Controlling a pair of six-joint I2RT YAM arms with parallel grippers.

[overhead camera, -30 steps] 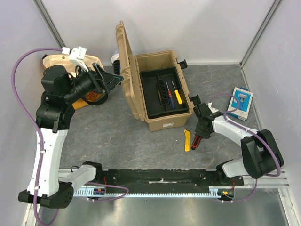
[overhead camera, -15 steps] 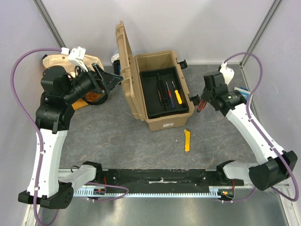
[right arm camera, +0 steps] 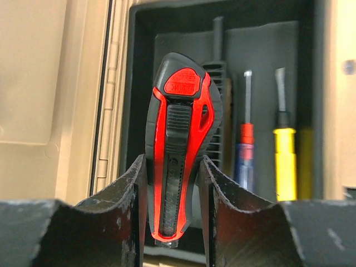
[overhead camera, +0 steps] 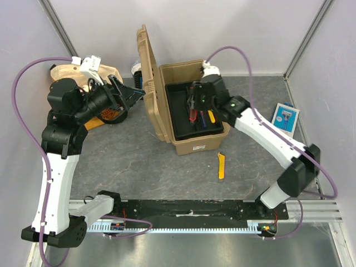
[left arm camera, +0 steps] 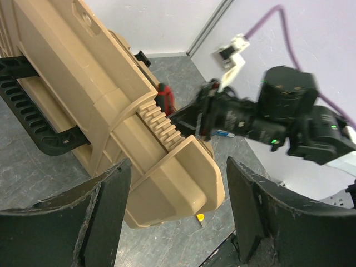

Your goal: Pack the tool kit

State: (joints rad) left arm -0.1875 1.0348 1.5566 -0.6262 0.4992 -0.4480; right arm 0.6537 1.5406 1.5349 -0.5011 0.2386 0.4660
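Right wrist view: a red cutter (right arm camera: 178,139) is pinched between the fingers of the right gripper (right arm camera: 173,167) and held over the black inner tray (overhead camera: 178,108) of the tan toolbox (overhead camera: 192,146), where a red-and-blue screwdriver (right arm camera: 245,150) and a yellow-handled screwdriver (right arm camera: 285,161) are laid side by side. The left gripper (overhead camera: 132,93) is spread wide, just beside the toolbox's raised lid (overhead camera: 146,72). A yellow cutter (overhead camera: 221,166) is seen on the table in front of the toolbox.

Bench (overhead camera: 139,161): grey mottled surface, enclosed by white walls (overhead camera: 222,28) at the rear and both sides.
Cloth bag (overhead camera: 62,72): pale yellow, located at the far-left corner, partly hidden.
Flat packet (overhead camera: 285,118): blue and white, lying on the bench near the right wall, well apart from the bag.
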